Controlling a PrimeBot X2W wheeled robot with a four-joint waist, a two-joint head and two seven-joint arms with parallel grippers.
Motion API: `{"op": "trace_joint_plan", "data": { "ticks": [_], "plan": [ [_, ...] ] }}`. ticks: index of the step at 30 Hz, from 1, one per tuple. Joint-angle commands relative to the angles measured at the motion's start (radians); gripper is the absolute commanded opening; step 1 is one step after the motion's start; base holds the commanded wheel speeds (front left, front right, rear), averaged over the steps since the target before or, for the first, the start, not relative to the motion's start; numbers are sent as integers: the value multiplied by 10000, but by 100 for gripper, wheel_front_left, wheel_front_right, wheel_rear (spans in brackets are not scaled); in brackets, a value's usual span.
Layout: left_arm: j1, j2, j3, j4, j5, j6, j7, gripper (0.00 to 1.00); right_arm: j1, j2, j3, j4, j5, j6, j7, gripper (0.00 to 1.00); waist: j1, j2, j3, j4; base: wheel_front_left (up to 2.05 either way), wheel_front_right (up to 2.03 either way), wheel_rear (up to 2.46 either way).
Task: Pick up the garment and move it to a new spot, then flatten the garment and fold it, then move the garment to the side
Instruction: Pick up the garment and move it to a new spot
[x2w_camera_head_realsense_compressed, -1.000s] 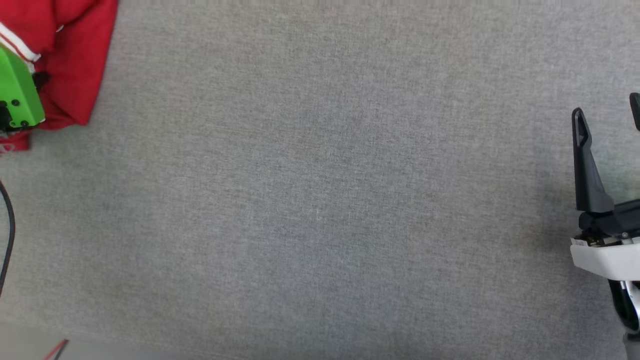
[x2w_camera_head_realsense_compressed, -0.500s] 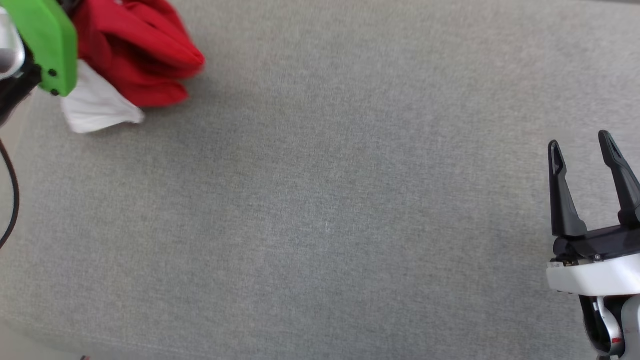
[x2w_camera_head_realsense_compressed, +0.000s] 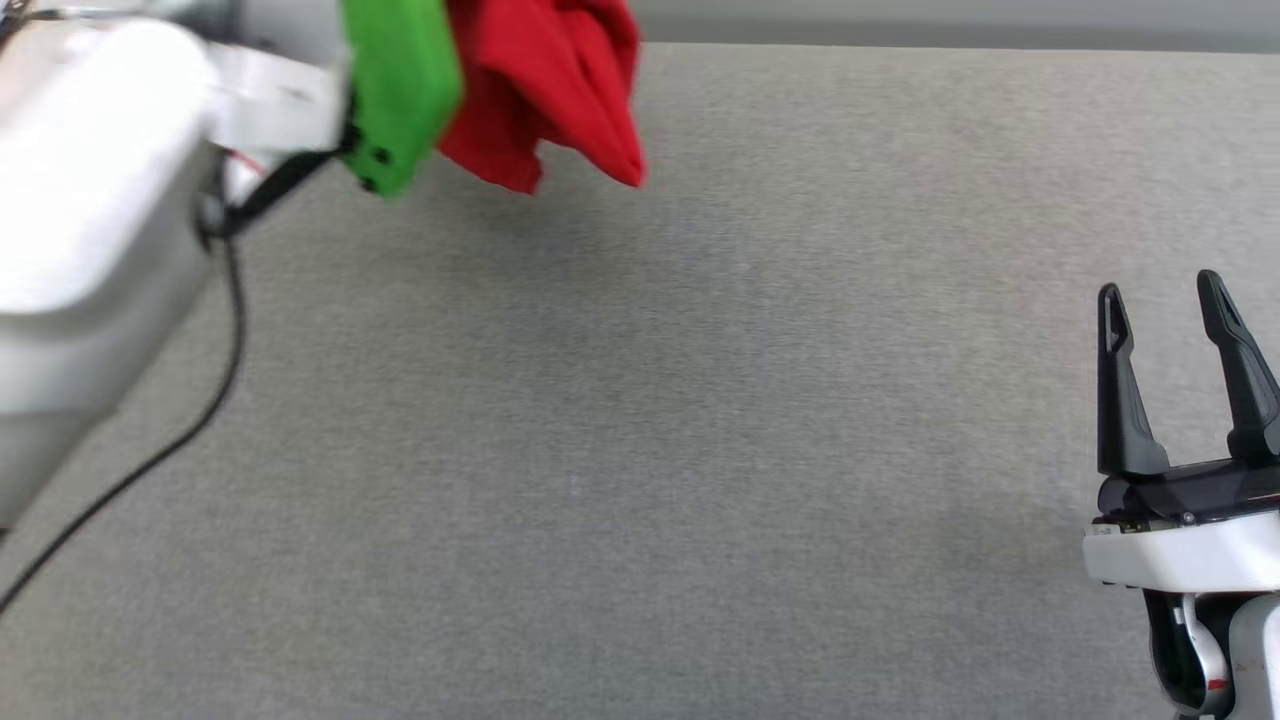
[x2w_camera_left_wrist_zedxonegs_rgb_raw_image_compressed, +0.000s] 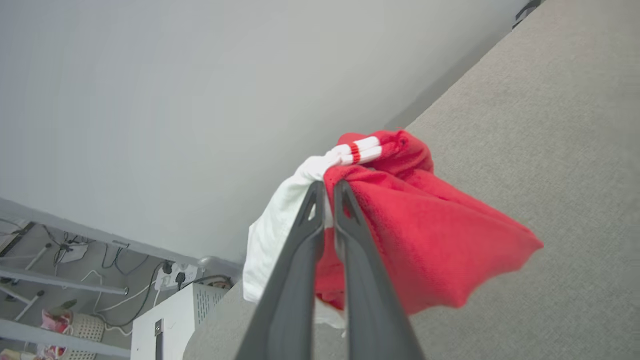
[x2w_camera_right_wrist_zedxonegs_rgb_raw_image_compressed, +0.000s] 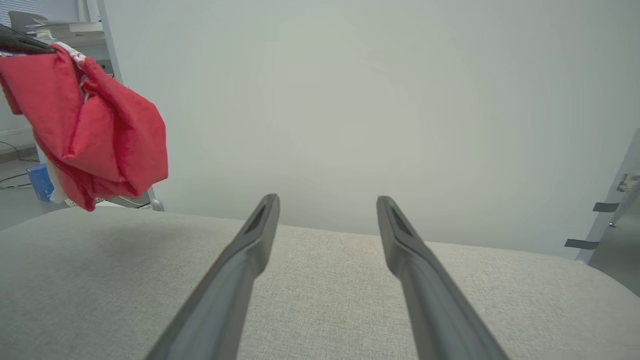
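Left gripper (x2w_camera_left_wrist_zedxonegs_rgb_raw_image_compressed: 327, 189) clamps the bunched garment (x2w_camera_left_wrist_zedxonegs_rgb_raw_image_compressed: 430, 240), which hangs above the grey table (x2w_camera_head_realsense_compressed: 640, 450) at 11 o'clock in head view. Right gripper (x2w_camera_head_realsense_compressed: 1160, 295), spread wide and empty, at 3 o'clock.

white arm shells (x2w_camera_head_realsense_compressed: 90, 200), a green wrist block (x2w_camera_head_realsense_compressed: 400, 90), a thin black cable (x2w_camera_head_realsense_compressed: 238, 320), long dark tapered jaws.

Before me a grey woven tabletop (x2w_camera_head_realsense_compressed: 700, 450) stretches to a plain pale wall (x2w_camera_right_wrist_zedxonegs_rgb_raw_image_compressed: 350, 100) at its far edge. Beyond its left end I see a white vented cabinet (x2w_camera_left_wrist_zedxonegs_rgb_raw_image_compressed: 175, 315) and a power strip (x2w_camera_left_wrist_zedxonegs_rgb_raw_image_compressed: 172, 277).
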Motion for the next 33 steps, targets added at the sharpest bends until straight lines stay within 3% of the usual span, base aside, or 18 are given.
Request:
{"op": "trace_joint_plan", "data": {
  "ticks": [1, 9, 15, 19, 26, 29, 30, 31, 33],
  "plan": [
    [-68, -359, -225, 39, 53, -27, -235, 0, 42, 69, -38, -40, 14, -7, -46, 100, 0, -1, -14, -540, 0, 0, 0],
    [1202, -2289, -1812, 870, -20, -27, -1507, 0, 68, 247, -128, -69, -11, -7, -46, 100, 0, -1, 195, -987, 0, 0, 0],
    [2563, -3899, -2292, 1993, -321, -27, -2561, 0, 8, 286, -183, -109, -24, -7, -46, 100, 0, -1, 332, -1073, 0, 0, 0],
    [3357, -4797, -2575, 2646, -204, -27, -2721, 0, -28, 283, -181, -125, -31, -7, -46, 100, 0, -1, 412, -1127, 0, 0, 0],
    [4635, -5426, -2687, 3111, 166, -27, -2287, 0, -106, 233, -99, -67, -45, -7, -46, 100, 0, -1, 461, -1310, 0, 0, 0],
    [4765, -5512, -2689, 3186, 242, -27, -2618, 0, -20, 218, -159, -30, -73, -7, -46, 100, 0, -1, 365, -1246, 0, 0, 0],
    [4721, -5533, -2687, 3280, 222, -27, -2907, 41, 19, 224, -183, -13, -87, -7, -46, 100, 0, -1, 300, -1203, 0, 0, 0],
    [4629, -5560, -2643, 3426, 263, -27, -3308, 100, 65, 225, -177, 19, -101, -7, -46, 100, 0, -1, 203, -1159, 0, 0, 0],
    [4473, -5623, -2466, 3606, 409, 23, -4083, 100, 141, 226, -176, 56, -110, -7, -46, 100, 0, -1, 6, -1049, 0, 0, 0]
  ]
}}
